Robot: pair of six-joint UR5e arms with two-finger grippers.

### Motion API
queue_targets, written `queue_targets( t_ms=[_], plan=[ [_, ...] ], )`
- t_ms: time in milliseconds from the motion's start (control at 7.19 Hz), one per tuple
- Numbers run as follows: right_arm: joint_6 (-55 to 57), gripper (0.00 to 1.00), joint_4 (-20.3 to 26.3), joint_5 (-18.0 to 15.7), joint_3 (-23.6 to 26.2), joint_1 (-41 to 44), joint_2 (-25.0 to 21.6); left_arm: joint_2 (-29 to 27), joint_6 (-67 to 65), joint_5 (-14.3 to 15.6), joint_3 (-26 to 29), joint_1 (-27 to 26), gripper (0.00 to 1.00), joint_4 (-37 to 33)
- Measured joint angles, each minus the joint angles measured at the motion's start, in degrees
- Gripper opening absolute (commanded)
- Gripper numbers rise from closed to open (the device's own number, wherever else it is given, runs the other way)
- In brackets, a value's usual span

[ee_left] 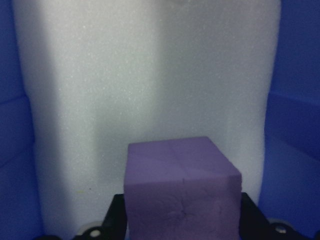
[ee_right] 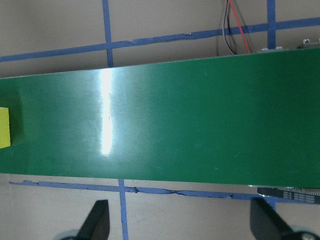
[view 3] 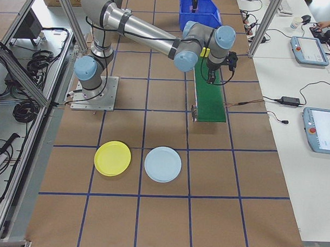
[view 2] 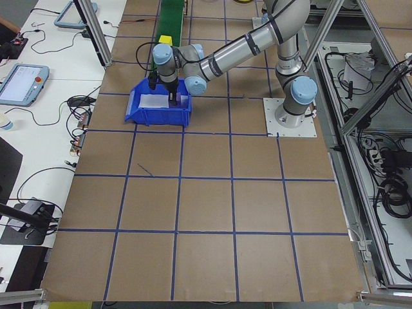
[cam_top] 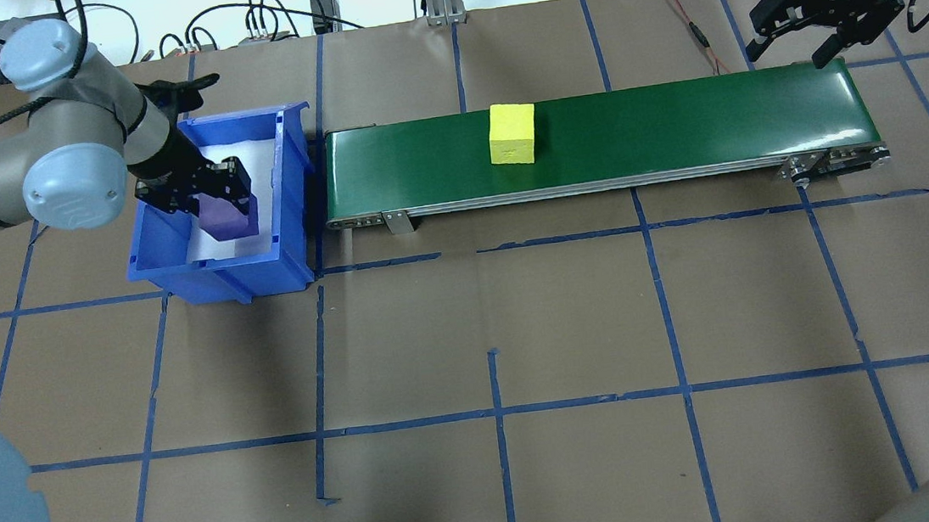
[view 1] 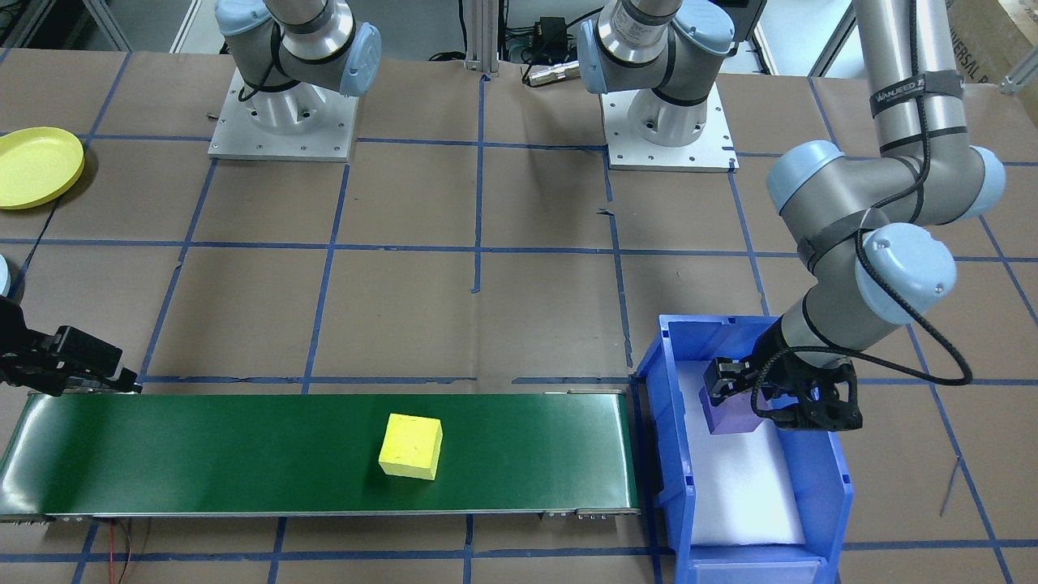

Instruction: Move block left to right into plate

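A purple block sits between the fingers of my left gripper, which is shut on it inside the blue bin, over the bin's white foam lining. A yellow block lies near the middle of the green conveyor belt. My right gripper hangs open above the belt's right end with nothing between its fingers. The yellow plate rests on the table on my right side, well away from the belt; it also shows at the front-facing view's left edge as plate.
A light blue plate lies beside the yellow one. Red and black wires run behind the belt's right end. Operators' desks with tablets border the table's far side.
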Motion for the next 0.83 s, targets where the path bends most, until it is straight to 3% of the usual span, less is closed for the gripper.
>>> queue_targets(
  t_ms=[417, 834],
  plan=[
    [-0.85, 1.00, -2.43, 0.43, 1.88, -0.02, -0.04, 6.30, -2.61, -0.45, 5.84, -5.51, 0.45, -1.30],
    [-0.88, 1.00, -4.49, 0.33, 3.02, -1.30, 0.03, 5.22, -8.46, -2.59, 8.15, -10.53, 0.45, 0.24]
  ],
)
